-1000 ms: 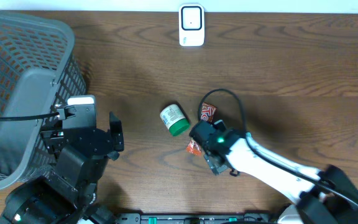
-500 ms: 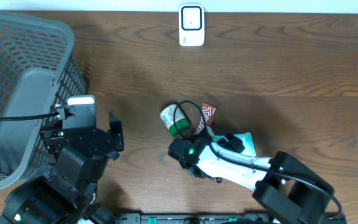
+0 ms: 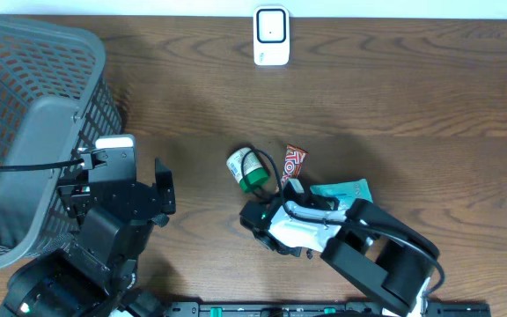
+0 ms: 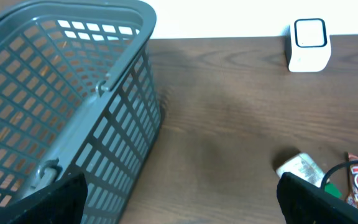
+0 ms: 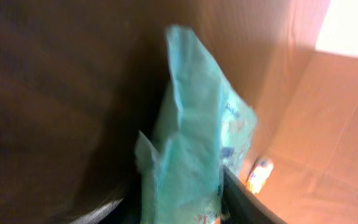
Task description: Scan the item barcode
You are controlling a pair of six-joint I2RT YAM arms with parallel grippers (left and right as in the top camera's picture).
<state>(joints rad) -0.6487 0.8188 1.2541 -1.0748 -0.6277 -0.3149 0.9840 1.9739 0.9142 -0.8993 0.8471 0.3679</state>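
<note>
The right pincer (image 5: 179,206) is closed down on a teal packet (image 5: 194,137), a crinkled plastic pouch that rises from between its dark fingers and fills the middle of the right wrist view (no barcode can be made out on the face that shows). From overhead, the right arm is folded tightly back on itself at the near side of the bench (image 3: 412,97), and the packet pokes out just beside its wrist, low over the wood or resting on it; which of the two cannot be told. Just beyond lie a small white bottle with a green cap (image 3: 246,169) and a red sweet wrapper (image 3: 294,159), close together, with a loop of black cable (image 3: 258,163) across the bottle. The white barcode scanner (image 3: 271,35) stands upright at the far edge of the bench, well apart from the packet. At the left, the left pincer (image 4: 182,190) hangs spread wide with nothing in it, beside a grey mesh basket (image 3: 86,53). As for progress, the item looks to be taken in hand and nothing more: the scan is not yet done. By my judgement the packet must yet be lifted, carried across to the scanner, and turned so its barcode faces the window.
</note>
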